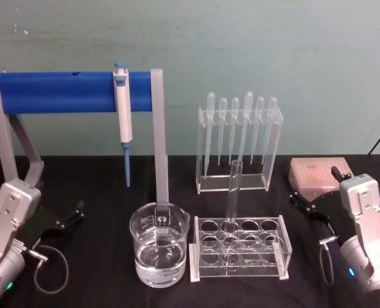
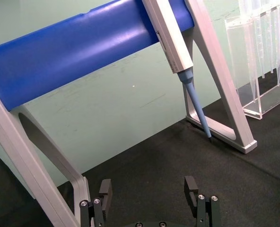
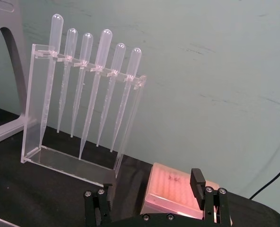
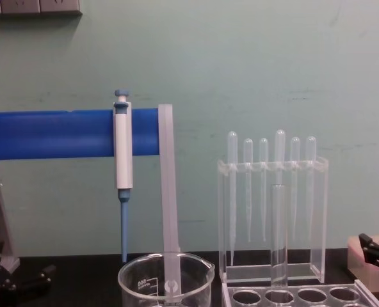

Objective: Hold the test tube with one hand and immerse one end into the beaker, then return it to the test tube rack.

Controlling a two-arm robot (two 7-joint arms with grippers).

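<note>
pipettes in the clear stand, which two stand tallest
The first and fourth pipettes, counting from the blue-bar side; their bulbs rise above the other four.

The test tube (image 1: 233, 196), a long clear glass tube, is held upright, open rim up, in a back-row hole of a clear rack (image 1: 239, 249). The beaker (image 1: 158, 252), wide clear glass with white graduations and a spout, is set just left of the rack, partly filled with clear liquid.
</note>
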